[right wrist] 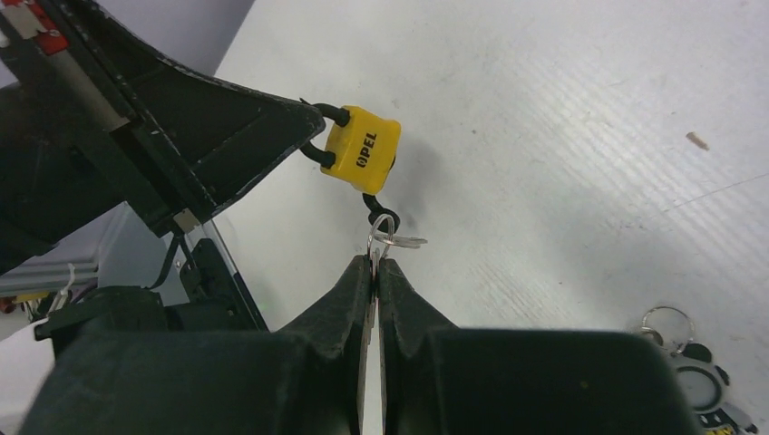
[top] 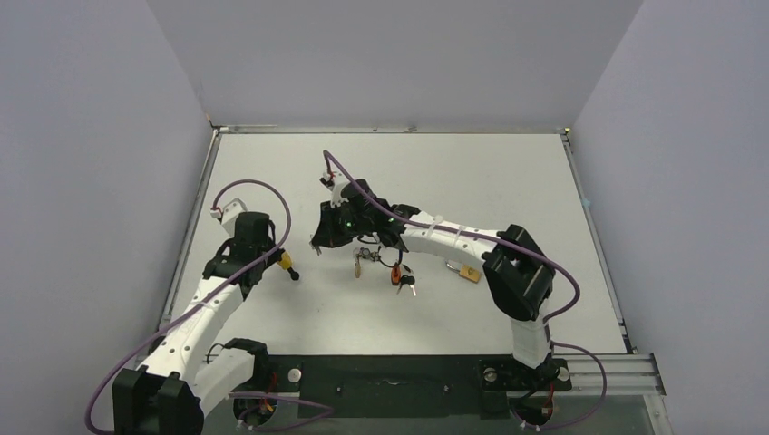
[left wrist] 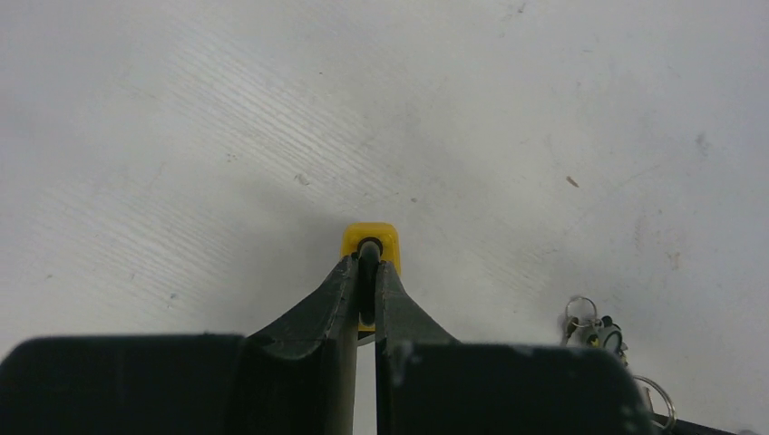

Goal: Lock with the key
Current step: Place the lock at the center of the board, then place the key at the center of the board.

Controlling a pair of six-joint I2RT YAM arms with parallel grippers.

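Note:
A yellow padlock [right wrist: 363, 149] hangs just above the table, lettered side toward my right gripper. My left gripper [left wrist: 367, 263] is shut on its black shackle [left wrist: 369, 246]. From above, the padlock [top: 287, 263] sits at the tip of the left gripper [top: 272, 257]. A black-headed key [right wrist: 372, 204] sticks out of the padlock's underside. My right gripper [right wrist: 374, 265] is shut on a flat silver key on a wire ring, just right of the padlock; its tips [top: 316, 246] show from above.
Two key bunches [top: 363, 263] [top: 403, 279] and a brass padlock [top: 469, 272] lie on the table under the right forearm. One bunch [right wrist: 694, 381] shows in the right wrist view's lower right corner, and keys [left wrist: 589, 331] sit right of the left fingers.

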